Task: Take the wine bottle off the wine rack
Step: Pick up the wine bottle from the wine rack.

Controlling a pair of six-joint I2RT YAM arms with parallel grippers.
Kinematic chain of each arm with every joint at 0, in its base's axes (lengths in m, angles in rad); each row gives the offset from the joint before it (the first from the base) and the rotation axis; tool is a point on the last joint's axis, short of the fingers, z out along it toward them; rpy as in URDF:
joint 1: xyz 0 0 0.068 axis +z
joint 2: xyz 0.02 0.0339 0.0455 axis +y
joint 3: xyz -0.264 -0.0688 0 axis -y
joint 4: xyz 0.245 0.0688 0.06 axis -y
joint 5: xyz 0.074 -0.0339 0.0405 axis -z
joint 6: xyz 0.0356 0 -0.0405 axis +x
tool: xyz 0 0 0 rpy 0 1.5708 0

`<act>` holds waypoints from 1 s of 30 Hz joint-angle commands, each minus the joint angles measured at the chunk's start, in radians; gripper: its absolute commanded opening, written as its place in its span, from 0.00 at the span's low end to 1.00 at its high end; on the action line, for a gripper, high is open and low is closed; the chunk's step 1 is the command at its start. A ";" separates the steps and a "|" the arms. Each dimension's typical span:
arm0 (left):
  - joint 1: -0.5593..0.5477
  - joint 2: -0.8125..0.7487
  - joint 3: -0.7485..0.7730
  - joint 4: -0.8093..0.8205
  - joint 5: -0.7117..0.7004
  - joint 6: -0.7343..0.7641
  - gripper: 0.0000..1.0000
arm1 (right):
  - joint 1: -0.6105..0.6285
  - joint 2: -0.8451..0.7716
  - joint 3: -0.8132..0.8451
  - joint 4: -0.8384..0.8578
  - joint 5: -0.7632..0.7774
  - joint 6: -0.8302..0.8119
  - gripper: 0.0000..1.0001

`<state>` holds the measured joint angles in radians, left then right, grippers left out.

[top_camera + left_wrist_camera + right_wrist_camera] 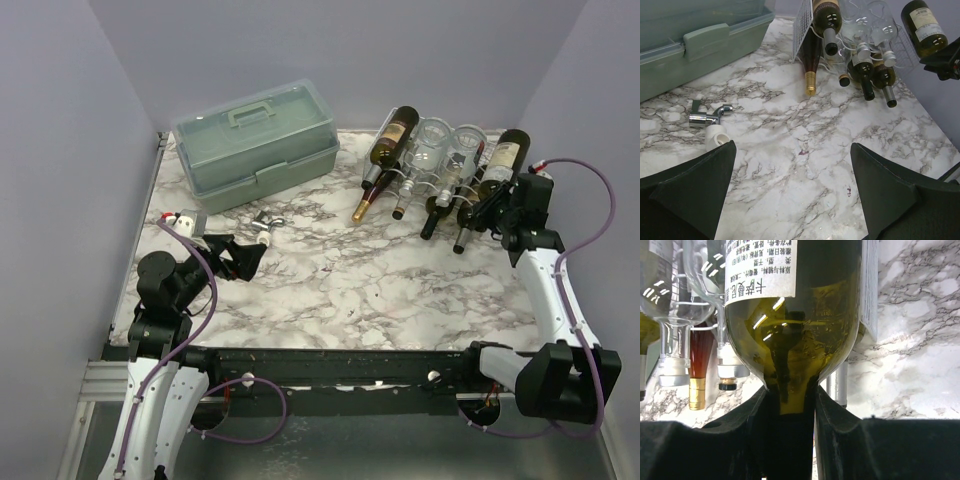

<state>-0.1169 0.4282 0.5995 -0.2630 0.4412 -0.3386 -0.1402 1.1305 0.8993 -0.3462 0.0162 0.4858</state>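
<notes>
The right tool (790,395) is clamped on the neck of the wine bottle (790,335), which is held just above the right end of the wine rack (802,22) at the far right of the surface (330,280). A neck grip probably suits lifting the bottle away. The left tool (792,165) hangs with its fingers apart, well away from the rack.

The left arm (160,290) and right arm (545,280) share one build: white links between bulky black joint housings. Each trails a looping purple cable (610,200) tipped with a small white-and-red fitting (180,218). The left gripper (795,200) and right gripper (790,410) have matte black, wedge-shaped fingers (690,200).
</notes>
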 commanded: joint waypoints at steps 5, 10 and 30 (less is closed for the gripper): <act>0.009 -0.011 -0.008 0.020 0.003 0.006 0.98 | -0.020 -0.051 0.102 0.084 -0.008 -0.016 0.00; 0.009 -0.011 -0.008 0.022 0.004 0.005 0.99 | -0.023 -0.053 0.116 0.078 -0.009 -0.016 0.00; 0.009 -0.021 -0.010 0.024 0.011 0.004 0.99 | -0.023 -0.055 0.191 0.044 -0.033 -0.017 0.00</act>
<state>-0.1169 0.4187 0.5980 -0.2623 0.4416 -0.3389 -0.1589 1.1179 1.0222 -0.4068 -0.0132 0.4858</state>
